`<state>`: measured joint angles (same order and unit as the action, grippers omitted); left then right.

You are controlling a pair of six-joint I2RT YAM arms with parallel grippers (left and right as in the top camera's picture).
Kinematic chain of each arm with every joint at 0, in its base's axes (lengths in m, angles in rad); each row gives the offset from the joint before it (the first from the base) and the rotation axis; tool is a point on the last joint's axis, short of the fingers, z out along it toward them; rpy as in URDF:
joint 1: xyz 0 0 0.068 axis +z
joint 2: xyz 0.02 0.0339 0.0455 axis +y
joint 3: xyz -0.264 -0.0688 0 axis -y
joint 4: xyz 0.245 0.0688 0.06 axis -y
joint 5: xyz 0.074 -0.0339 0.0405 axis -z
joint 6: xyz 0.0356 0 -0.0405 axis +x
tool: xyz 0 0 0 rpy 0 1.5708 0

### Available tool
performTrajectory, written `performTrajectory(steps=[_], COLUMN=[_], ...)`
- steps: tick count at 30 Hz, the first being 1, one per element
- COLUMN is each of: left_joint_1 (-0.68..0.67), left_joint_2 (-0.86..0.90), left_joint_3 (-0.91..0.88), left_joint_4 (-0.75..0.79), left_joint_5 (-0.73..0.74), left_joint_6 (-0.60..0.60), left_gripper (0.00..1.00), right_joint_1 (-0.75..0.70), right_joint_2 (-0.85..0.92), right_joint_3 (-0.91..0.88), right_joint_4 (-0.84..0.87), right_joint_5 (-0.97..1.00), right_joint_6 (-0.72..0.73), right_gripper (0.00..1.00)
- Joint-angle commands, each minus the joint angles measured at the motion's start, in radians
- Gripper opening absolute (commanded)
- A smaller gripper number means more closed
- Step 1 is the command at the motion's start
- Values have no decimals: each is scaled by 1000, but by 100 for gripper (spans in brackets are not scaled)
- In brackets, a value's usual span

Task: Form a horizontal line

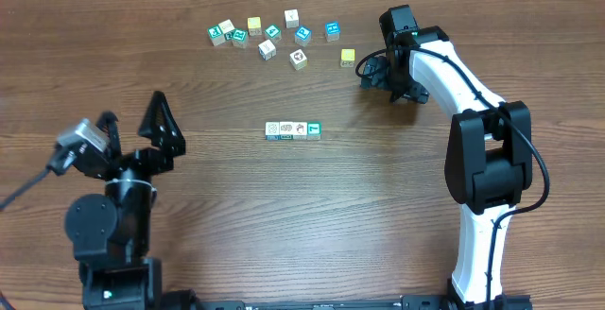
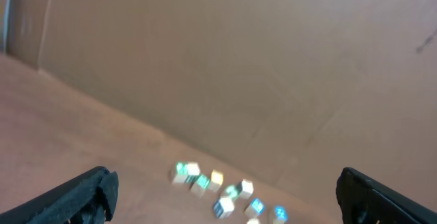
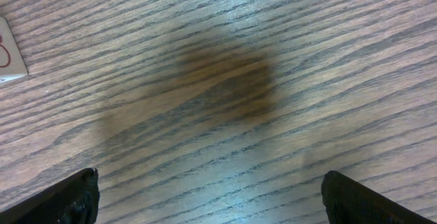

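The horizontal line [image 1: 292, 130] lies at mid-table: four tiny cubes touching edge to edge, three white-faced and a teal one at the right end. My left gripper [image 1: 132, 113] hovers well to its left, open and holding nothing. In the blurred left wrist view the left gripper [image 2: 224, 183] points at the far scattered cubes, and the line is out of that view. My right gripper [image 1: 388, 83] is up and to the right of the line, open over bare wood. The right wrist view shows its dark fingertips [image 3: 75, 197] wide apart with nothing between them.
Several loose cubes [image 1: 272, 36], white, teal, blue and yellow, are scattered along the far edge; they show blurred as loose cubes [image 2: 225, 193] before a cardboard wall [image 2: 239, 60]. A yellow cube [image 1: 348, 57] sits just left of the right gripper. A white cube's corner [image 3: 9, 52] shows at the left edge.
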<state>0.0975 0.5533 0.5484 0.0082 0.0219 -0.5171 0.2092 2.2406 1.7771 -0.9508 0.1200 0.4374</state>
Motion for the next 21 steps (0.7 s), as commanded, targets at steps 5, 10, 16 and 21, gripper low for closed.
performTrajectory(steps=[5,10,16,21], left_joint_1=[-8,-7,-7,-6], left_joint_2=[-143,-226,-286,-327], left_joint_3=[-162,-251,-299,-331], left_joint_4=[78,136,170,174], left_joint_5=[-6,-6,-6,-6], left_joint_6=[9,9,9,9], left_gripper=[100,100,100,100], right_joint_1=[-2,-2,-2,-2], right_joint_2=[-6,-6,-6,-6], right_joint_3=[-4,-4,-4,-4], right_joint_4=[4,4,4,4], right_joint_5=[11,11,11,11], right_joint_6=[0,0,0,0], right_gripper=[100,100,100,100])
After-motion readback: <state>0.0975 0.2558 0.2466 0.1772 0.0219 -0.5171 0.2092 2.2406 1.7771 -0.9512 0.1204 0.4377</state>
